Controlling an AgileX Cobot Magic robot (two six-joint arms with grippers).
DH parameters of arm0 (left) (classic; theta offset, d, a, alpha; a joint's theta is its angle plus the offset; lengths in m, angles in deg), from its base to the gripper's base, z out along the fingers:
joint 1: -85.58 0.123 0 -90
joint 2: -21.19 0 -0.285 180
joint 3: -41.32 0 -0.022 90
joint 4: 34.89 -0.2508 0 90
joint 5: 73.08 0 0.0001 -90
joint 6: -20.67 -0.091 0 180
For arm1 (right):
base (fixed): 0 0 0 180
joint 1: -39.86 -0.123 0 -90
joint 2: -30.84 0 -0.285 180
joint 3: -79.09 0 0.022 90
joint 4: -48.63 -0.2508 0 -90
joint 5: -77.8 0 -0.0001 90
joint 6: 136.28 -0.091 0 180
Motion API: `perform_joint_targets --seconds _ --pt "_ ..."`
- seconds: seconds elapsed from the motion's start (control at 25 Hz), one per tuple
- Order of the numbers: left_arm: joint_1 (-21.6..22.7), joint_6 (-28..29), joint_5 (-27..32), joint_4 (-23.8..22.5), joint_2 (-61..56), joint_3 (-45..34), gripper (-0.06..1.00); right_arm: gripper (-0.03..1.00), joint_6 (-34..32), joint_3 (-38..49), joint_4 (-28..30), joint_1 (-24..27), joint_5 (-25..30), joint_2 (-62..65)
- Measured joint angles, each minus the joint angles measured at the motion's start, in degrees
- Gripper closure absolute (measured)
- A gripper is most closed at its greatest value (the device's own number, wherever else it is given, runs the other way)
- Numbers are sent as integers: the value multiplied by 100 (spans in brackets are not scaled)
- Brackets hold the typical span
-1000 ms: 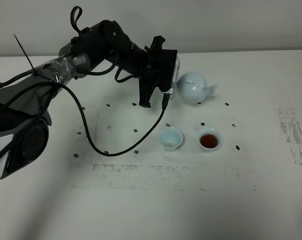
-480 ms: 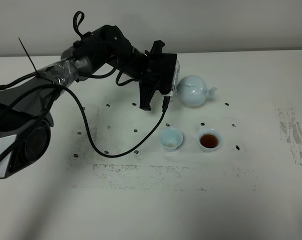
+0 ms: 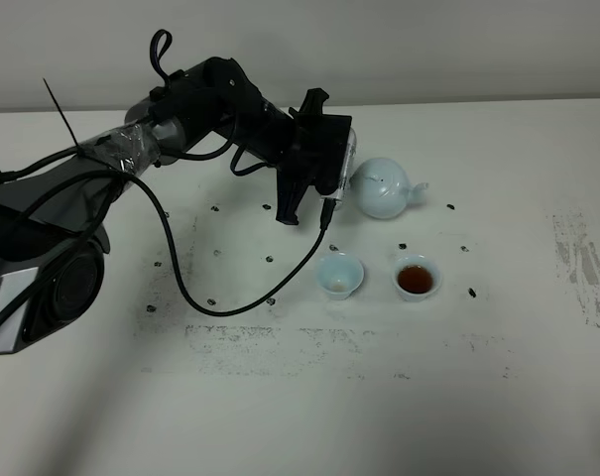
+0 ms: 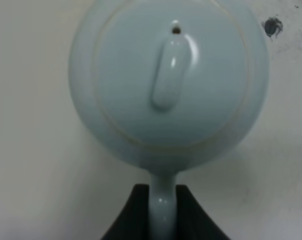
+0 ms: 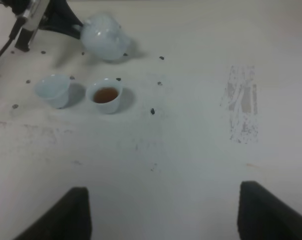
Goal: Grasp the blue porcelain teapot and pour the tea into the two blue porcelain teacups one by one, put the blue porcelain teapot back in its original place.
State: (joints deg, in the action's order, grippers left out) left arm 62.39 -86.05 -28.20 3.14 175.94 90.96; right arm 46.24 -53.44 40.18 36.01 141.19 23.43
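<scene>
Teapot (image 3: 384, 186) in left end effector (image 4: 162, 212), teacup (image 3: 340, 275) beside tea-filled teacup (image 3: 417, 278), dark specks (image 3: 451, 207) around

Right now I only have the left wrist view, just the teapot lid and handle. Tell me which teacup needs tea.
Observer: The left teacup in the exterior high view. No dark tea shows in it.
Operator: Report the other one.
Observer: The right teacup holds dark tea.
Operator: Give me the teapot's place relative to them.
Observer: The blue porcelain teapot is behind both teacups, farther from that camera.
</scene>
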Motion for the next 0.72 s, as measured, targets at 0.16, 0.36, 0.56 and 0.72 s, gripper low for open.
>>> perform_joint_targets --seconds 0.16,0.36,0.56,0.72 --pt "0 -221 331 -155 -301 0 94 38 0 0 0 0 0 0" --pt "33 -227 1142 -707 -866 7 94 38 0 0 0 0 0 0" --pt "120 -78 2210 -1398 -1250 38 94 38 0 0 0 0 0 0" --pt "120 16 2343 -2011 -1377 42 94 38 0 0 0 0 0 0"
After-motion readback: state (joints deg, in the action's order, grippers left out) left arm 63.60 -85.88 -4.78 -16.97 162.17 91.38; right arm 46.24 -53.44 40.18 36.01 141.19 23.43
